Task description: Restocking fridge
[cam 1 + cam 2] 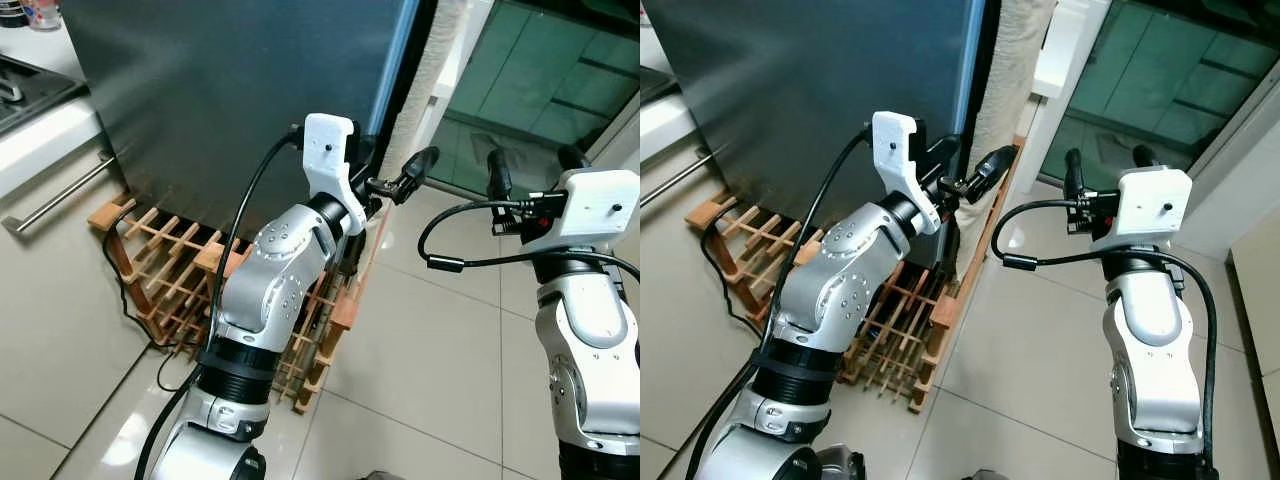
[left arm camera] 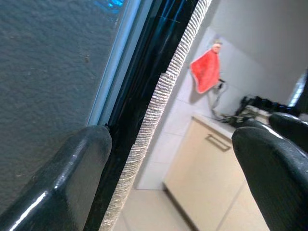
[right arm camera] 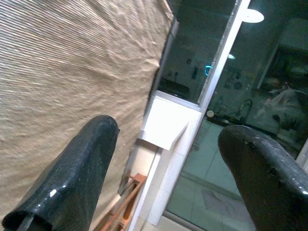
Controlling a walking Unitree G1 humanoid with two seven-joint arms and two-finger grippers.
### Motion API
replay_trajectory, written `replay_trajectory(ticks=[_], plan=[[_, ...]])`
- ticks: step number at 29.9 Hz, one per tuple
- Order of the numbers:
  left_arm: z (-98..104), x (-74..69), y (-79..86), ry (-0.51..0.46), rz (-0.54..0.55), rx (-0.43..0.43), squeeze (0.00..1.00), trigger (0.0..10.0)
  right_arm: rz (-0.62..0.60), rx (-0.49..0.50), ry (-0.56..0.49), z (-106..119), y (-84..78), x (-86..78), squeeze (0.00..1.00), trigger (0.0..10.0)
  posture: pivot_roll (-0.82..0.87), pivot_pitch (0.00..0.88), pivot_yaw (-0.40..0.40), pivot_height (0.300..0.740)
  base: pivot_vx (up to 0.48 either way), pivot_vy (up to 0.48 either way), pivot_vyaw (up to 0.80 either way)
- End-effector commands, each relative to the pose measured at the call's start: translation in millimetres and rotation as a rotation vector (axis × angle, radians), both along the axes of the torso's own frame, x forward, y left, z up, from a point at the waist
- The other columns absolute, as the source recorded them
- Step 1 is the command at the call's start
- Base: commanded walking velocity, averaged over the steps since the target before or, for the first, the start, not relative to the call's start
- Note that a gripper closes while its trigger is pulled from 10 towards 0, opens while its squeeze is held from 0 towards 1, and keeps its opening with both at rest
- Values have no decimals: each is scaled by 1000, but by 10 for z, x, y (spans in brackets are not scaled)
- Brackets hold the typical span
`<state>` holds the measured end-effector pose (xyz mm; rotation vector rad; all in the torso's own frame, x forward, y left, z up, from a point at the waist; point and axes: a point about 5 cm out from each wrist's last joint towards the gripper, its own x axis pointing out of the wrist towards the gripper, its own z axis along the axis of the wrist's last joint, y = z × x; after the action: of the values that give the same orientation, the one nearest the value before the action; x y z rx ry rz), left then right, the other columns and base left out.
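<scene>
I see a white counter [image 1: 45, 140] at far left, then the dark fridge [image 1: 240, 90] with a wooden rack [image 1: 165, 275] on pale floor tiles [image 1: 420, 330] at its foot. My left gripper [image 1: 385, 170], spread and empty, straddles the fridge's right edge; my right gripper [image 1: 530, 165] hangs open, empty, before glass doors [image 1: 540, 90].

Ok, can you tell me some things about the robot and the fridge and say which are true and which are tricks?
1. The fridge door is wide open. False: it looks closed.
2. The left hand is up at the fridge's right edge. True.
3. The right hand holds a bottle. False: its fingers are open and hold nothing.
4. A wooden rack sits on the floor by the fridge. True.
5. The left hand's fingers are open. True.
</scene>
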<state>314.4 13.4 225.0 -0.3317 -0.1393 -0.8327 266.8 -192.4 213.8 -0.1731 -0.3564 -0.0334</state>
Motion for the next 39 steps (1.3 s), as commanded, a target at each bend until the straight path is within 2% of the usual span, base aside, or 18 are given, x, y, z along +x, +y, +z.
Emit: replay_trajectory(ticks=[1,6,15,18,19,20,21,22,23,25,28,31,39], plan=[[239,-303,-583,-69,-304,-82,0,10000,-6,-1,-8,5,-3,17,0,10000,-143,0,-90,711,0,0,0],[289,-378,-608,-99,-368,-108,0,10000,-9,-7,-7,5,-8,17,0,10000,-146,0,-90,711,0,0,0],[330,-389,-592,-110,-383,-142,0,10000,-15,-13,-11,6,-21,5,0,10000,-152,0,-89,711,0,0,0],[279,-238,-468,-86,-240,-109,0,10000,-19,-18,-16,10,-25,6,0,10000,-152,0,-90,711,0,0,0],[279,-238,-468,-86,-240,-109,0,10000,-19,-18,-16,10,-25,6,0,10000,-152,0,-90,711,0,0,0],[245,-169,-414,-78,-172,-80,0,10000,-21,-20,-21,17,-28,4,0,10000,-152,0,-90,711,0,0,0],[104,70,-206,-17,62,-7,0,10000,-31,-22,-34,36,-41,-6,0,10000,-150,0,-91,711,0,0,0],[62,135,-132,-2,132,12,0,10000,-33,-22,-37,41,-46,-10,0,10000,-150,0,-91,711,0,0,0],[62,135,-132,-2,132,12,0,10000,-33,-22,-37,41,-46,-10,0,10000,-150,0,-91,711,0,0,0],[-19,219,-7,29,231,36,0,10000,-40,-15,-45,43,-60,-29,0,10000,-150,0,-91,711,0,0,0],[-61,250,48,34,278,58,0,10000,-43,-12,-46,31,-66,-44,0,10000,-144,0,-93,711,0,0,0],[-141,319,164,44,383,87,0,10000,-49,-8,-26,-77,-81,-98,0,10000,-142,0,-89,711,0,0,0],[-101,370,211,23,452,87,0,10000,-58,-18,-7,-142,-108,-118,0,10000,-150,0,-82,711,0,0,0]])
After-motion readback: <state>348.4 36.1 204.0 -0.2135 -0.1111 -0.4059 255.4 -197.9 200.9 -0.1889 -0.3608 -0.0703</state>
